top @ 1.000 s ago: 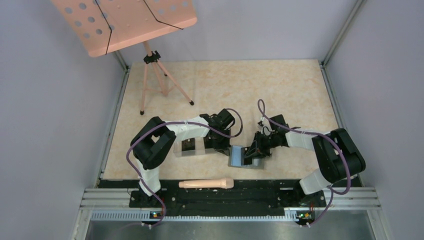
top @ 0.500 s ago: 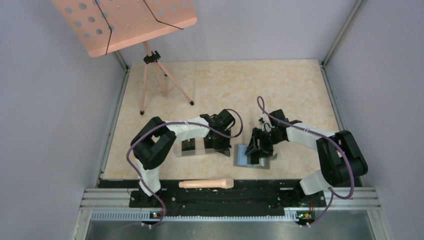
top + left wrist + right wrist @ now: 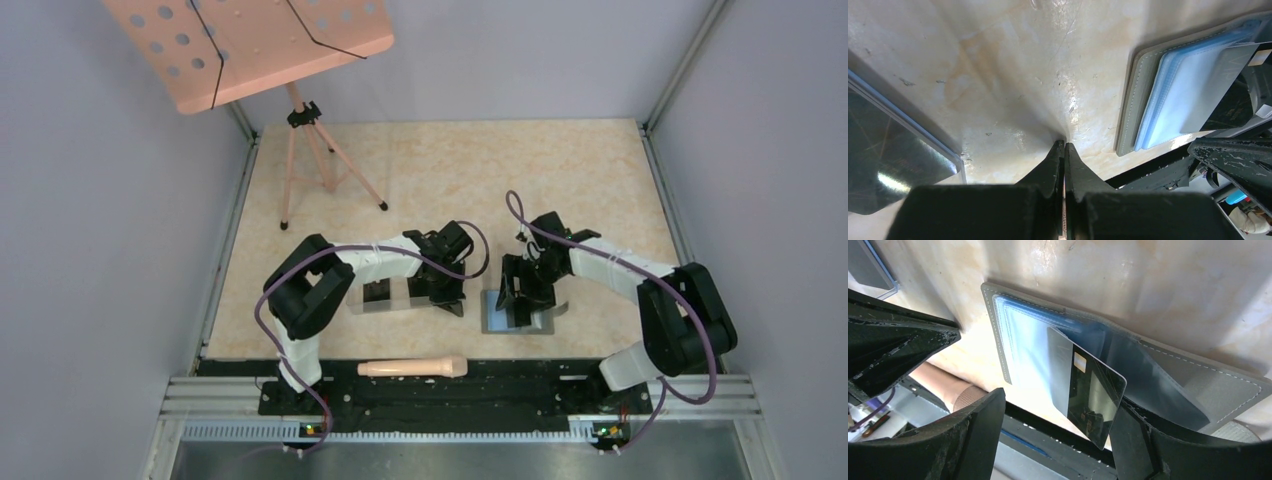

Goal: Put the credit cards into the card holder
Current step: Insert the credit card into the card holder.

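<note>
The card [image 3: 1088, 390] sat half-tucked in the wallet [image 3: 1198, 385], between the spread, empty fingers of the right gripper [image 3: 1058, 405]; the left gripper [image 3: 1064, 150] was closed on nothing.

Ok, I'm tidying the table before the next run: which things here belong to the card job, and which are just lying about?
Belongs to the job:
card holder, lying open
credit card, partly tucked into one of its slots

Just lying about:
clear plastic box, contents unclear
peach cylinder, at the near edge
pink music stand
</note>
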`<state>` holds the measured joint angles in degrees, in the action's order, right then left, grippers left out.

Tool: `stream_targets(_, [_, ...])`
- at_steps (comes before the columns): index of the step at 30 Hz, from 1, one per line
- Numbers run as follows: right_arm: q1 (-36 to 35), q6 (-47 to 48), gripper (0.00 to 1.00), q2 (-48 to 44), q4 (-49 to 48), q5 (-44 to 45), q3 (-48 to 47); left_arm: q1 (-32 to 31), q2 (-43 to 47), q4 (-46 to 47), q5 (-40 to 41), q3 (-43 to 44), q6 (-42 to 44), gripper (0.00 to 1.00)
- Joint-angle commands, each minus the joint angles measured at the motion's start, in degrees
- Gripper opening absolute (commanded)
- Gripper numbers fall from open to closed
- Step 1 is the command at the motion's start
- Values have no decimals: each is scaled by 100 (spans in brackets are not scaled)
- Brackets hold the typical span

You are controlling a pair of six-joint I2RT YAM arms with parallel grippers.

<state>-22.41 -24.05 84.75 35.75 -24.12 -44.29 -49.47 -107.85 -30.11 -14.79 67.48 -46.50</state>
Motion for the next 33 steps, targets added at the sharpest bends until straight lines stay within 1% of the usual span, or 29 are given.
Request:
stream_targets(1, [-161,86,72,-250,273,409,-229,-45,47,-32,70,72,5,0])
stream_targets(2, [-179,77,73,-240,264,416,-216,-45,71,4,48,57,8,0])
stream_targets(5, [-239,32,73,-194,75,286,-117,-54,203,200,-49,30,-13,5])
stream_targets(11, [-377,-171,73,88,-479,-94,25,-54,501,566,-157,-110,-78,23])
stream_targets(16, [-501,-427,71,286,-859,-332,-27,-54,444,594,-244,-148,-82,27])
stream_targets(17, [-534,-473,71,322,-908,-357,-49,-54,411,577,-261,-150,-91,27])
stream_targets(20, [-587,-612,64,406,-1026,-451,-86,-62,275,432,-225,-129,-87,26])
stream_targets(24, [-667,-661,48,462,-1053,-494,-130,-62,134,264,-128,-121,-79,24])
stream_targets(25, [-684,-653,46,467,-1046,-497,-137,-62,107,234,-110,-126,-79,23])
stream_targets(27, [-699,-645,39,471,-1025,-490,-126,-71,64,156,-58,-116,-78,21])
stream_targets(29, [-711,-596,39,480,-973,-480,-121,-71,42,87,19,-115,-79,17])
stream_targets(30, [-724,-557,40,481,-927,-436,-135,-71,42,54,57,-119,-79,14])
stream_targets(31, [-732,-515,44,470,-851,-383,-155,-71,46,23,92,-121,-74,10])
stream_targets(33, [-744,-425,51,413,-642,-204,-216,-71,50,-51,157,-133,-73,4])
